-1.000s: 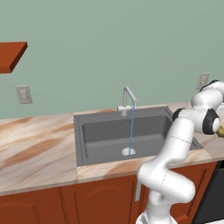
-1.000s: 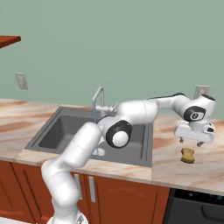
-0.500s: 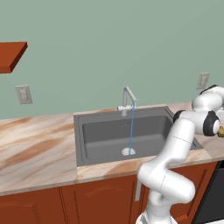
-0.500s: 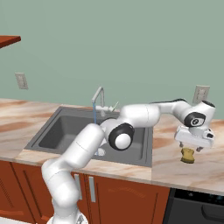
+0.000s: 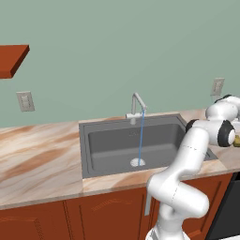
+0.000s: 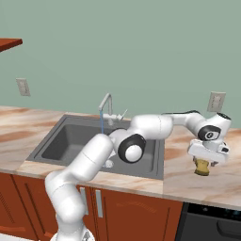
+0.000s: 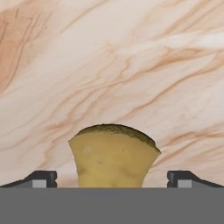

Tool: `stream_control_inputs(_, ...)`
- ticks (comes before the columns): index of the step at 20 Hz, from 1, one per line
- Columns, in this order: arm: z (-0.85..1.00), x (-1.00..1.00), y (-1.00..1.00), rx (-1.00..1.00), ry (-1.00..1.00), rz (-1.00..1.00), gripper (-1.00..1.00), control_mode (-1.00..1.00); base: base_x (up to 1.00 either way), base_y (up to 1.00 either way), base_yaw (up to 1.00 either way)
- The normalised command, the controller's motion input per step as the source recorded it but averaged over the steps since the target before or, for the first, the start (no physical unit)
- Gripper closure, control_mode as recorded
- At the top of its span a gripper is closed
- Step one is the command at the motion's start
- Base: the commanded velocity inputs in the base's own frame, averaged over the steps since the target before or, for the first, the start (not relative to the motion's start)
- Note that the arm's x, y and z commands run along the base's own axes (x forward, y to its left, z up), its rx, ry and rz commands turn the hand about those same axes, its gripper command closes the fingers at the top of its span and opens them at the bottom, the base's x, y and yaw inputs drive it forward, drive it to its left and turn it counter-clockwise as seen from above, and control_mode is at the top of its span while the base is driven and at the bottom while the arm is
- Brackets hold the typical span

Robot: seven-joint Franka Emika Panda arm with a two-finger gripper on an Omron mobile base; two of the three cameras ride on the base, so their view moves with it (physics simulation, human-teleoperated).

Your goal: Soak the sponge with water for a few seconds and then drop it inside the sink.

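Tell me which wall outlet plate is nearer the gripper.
The plate on the wall right of the sink; the gripper hangs open over the sponge just below it. The other plate sits far left.

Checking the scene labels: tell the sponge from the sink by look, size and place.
The sponge is a small yellow-olive block; the sink is a large dark grey basin. The sponge sits on the marble counter between the open tool's tips; the sink is sunk into that counter, under running water.

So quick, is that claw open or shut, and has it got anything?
Claw: open, its tips either side of the sponge, not clamped on it.
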Motion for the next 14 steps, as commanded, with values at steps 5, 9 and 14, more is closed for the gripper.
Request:
stream_control_inputs(5,-0.31,-0.07,0.0,0.0,0.0,0.0,-1.0,-1.0,0.0,0.0,0.0)
stream_control_inputs(9,-0.25,-0.06,0.0,0.0,0.0,0.0,-1.0,-1.0,0.0,0.0,0.0)
stream_control_inputs(14,-0.02,0.0,0.0,0.0,0.0,0.0,-1.0,-1.0,0.0,0.0,0.0)
